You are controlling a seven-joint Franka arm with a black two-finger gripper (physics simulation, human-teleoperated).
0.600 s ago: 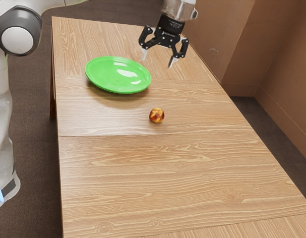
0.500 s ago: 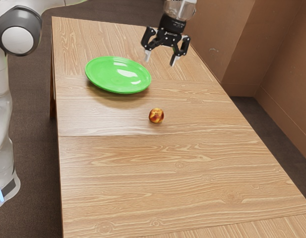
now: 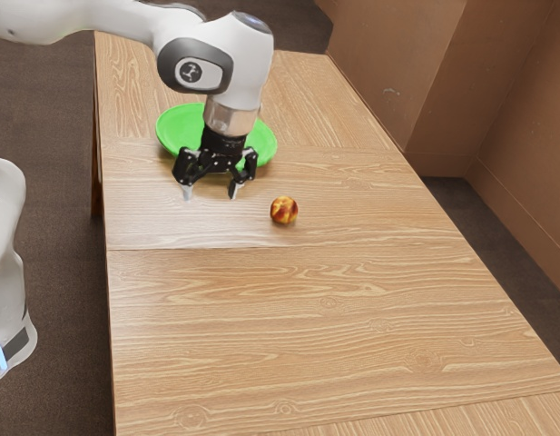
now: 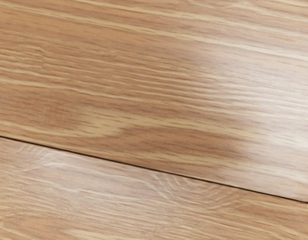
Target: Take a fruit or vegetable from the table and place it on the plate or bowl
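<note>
Wood table (image 3: 352,300), brown walls. Gripper (image 3: 209,193) wide open, empty, hovering by plate (image 3: 168,130) twd table's far end. Approach step imo; nxt needs shift over peach (image 3: 283,210), then drop.

Bare simulated room, long wooden table (image 3: 352,345), plain brown walls (image 3: 515,91), dark carpeted floor (image 3: 62,272)

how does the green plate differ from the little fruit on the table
The plate is flat, wide and plain green; the fruit is small, round and red-yellow. The arm partly hides the plate, while the fruit sits in full view. Both rest on the table.
</note>
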